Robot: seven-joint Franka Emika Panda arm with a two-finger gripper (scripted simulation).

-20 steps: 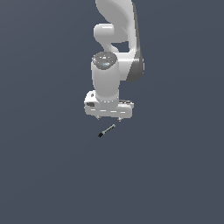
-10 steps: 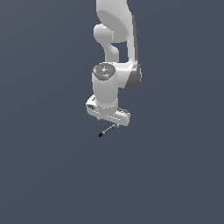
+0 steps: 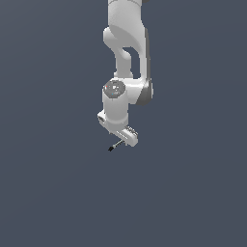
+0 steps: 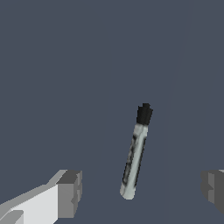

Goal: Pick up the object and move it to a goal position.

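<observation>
My gripper (image 3: pixel 121 140) hangs over the object (image 3: pixel 115 145), a thin rod with a light grey shaft and a black end, in the middle of the exterior view, just below centre. The pick has not happened yet, as I judge it: the rod lies on the dark floor, its black end poking out past my hand toward the exterior view's lower left. No goal marker shows in either view, so I cannot say where the carry must end. Descent, closing, lift and transfer all seem to remain.

In the wrist view the object (image 4: pixel 135 153) sits lower centre, between my two fingertips (image 4: pixel 70 194), which stand wide apart near the lower corners. The jaws are spread far wider than the rod is thick. They touch nothing and hold nothing.
</observation>
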